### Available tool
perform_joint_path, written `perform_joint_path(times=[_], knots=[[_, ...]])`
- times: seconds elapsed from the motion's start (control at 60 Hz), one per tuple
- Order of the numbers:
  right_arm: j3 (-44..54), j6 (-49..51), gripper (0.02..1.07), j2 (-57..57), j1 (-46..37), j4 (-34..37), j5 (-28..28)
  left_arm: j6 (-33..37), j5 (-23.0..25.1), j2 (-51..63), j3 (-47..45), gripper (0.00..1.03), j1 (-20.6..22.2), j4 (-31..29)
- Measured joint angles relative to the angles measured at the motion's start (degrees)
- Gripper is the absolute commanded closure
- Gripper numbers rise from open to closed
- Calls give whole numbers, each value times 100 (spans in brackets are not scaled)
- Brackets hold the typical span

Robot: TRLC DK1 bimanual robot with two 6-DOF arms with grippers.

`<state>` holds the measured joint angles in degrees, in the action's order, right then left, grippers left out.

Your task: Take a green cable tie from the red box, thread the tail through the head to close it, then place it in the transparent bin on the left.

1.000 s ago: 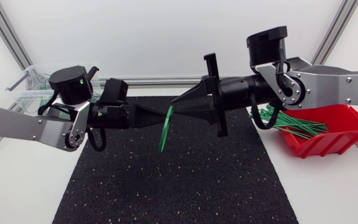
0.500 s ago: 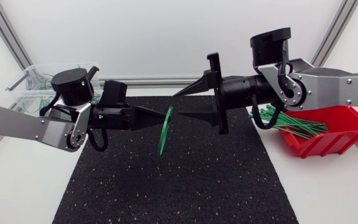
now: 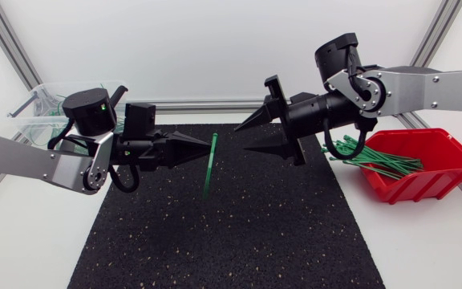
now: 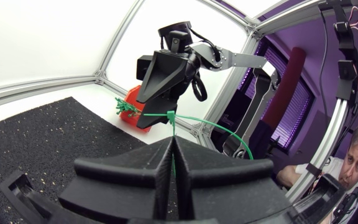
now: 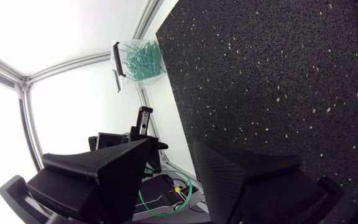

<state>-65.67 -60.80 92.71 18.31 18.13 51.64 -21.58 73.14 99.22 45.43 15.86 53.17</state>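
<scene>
Green tie (image 3: 207, 170) dangles near-upright in mid-air, its top pinched in the left gripper (image 3: 209, 143). Red box (image 3: 447, 172) sits far right, clear bin (image 3: 30, 116) far left.

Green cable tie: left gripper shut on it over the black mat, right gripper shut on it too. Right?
Not quite. The right gripper is open, its fingers spread and clear of the green cable tie; the head view shows the gap between them. The rest holds: the left gripper is shut on the tie over the black mat.
</scene>
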Motion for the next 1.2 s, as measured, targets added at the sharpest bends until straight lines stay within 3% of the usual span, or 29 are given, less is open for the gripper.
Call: perform_joint_path(times=[0.183, 0.317, 0.417, 0.583, 0.733, 0.983, 1.2], knots=[[-146, 402, 52, 0, 0, 149, -55, 616, -267, 101, 37, 100, 0, -350], [-157, 616, 52, 39, 0, 232, -229, 1777, -765, 151, 256, 100, 42, -1696], [-195, 852, 52, 96, 2, 393, -415, 2529, -1130, 179, 275, 100, 186, -2210], [-380, 1384, 52, 98, 81, 702, -925, 3244, -1676, 177, 256, 100, 424, -2273], [-570, 1829, 60, 98, 225, 901, -1561, 3862, -2433, 48, 17, 100, 566, -2295], [-638, 2684, 59, 96, 651, 1169, -2643, 4892, -3628, -557, -551, 100, 881, -2284], [-638, 3143, 59, 96, 1023, 1169, -3115, 5490, -4358, -957, -881, 100, 1043, -2118]])
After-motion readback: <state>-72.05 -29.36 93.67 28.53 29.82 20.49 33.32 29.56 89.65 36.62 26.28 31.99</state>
